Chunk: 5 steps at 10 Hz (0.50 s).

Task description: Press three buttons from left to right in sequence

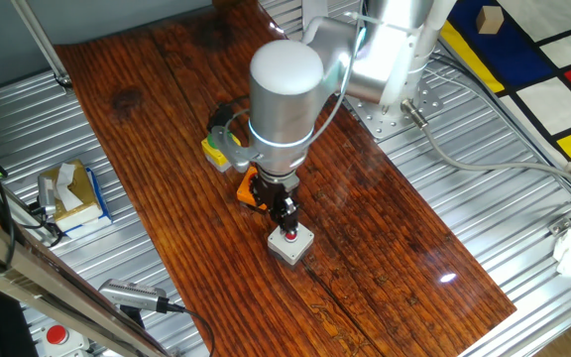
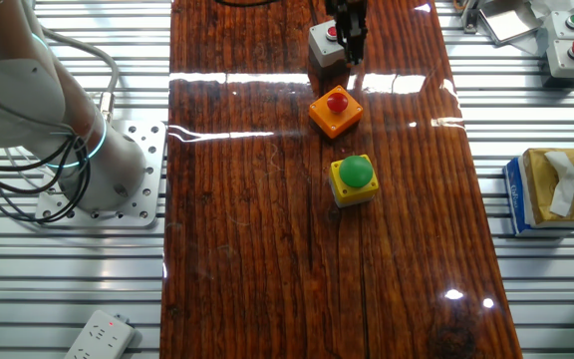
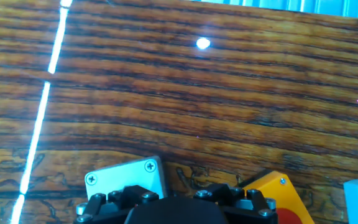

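Three button boxes stand in a row on the wooden board (image 1: 385,228). The yellow one with a green cap (image 2: 353,178) is partly hidden behind my arm in one fixed view (image 1: 220,149). The orange one with a red cap (image 2: 336,110) sits in the middle (image 1: 248,188). The grey one with a red cap (image 1: 293,246) is at the end (image 2: 322,42). My gripper (image 1: 287,228) points straight down with its fingertips apart above the gap between the grey and orange boxes. The hand view shows a grey box corner (image 3: 126,177), an orange box corner (image 3: 273,188) and a yellow box corner.
A tissue box (image 2: 551,189) lies off the board on the metal table (image 2: 526,299). Pale-bodied button boxes (image 2: 572,48) stand at the table's far corner. A power strip (image 2: 98,339) lies by the arm's base plate (image 2: 118,179).
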Available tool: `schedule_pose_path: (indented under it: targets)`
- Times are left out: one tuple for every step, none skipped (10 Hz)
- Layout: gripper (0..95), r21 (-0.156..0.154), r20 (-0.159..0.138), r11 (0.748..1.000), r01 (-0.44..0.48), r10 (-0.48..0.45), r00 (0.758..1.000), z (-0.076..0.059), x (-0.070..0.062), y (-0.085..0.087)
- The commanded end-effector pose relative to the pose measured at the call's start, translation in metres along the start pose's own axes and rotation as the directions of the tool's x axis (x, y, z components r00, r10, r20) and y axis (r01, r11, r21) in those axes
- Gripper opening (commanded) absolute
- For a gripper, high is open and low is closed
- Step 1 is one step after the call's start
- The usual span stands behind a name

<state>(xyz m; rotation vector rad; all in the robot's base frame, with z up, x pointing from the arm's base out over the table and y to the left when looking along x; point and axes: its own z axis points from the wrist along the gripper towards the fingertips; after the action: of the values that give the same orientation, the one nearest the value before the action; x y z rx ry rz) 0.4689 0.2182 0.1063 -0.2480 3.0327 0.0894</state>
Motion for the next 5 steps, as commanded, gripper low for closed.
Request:
schedule_pose_path:
  targets:
    - [76.0, 0.018, 0.003, 1.0, -0.007, 0.007, 1.0, 0.0008, 0.0014, -0.0008]
    - [76.0, 0.016, 0.006, 1.0, -0.008, 0.008, 1.0, 0.0023, 0.0029, -0.0013]
    - [76.0, 0.016, 0.008, 1.0, -0.01, 0.01, 1.0, 0.0035, 0.0039, -0.0016]
    - [76.0, 0.015, 0.01, 1.0, -0.013, 0.013, 1.0, 0.0052, 0.0064, -0.0021]
    - [76.0, 0.013, 0.012, 1.0, -0.014, 0.014, 1.0, 0.006, 0.0083, -0.0024]
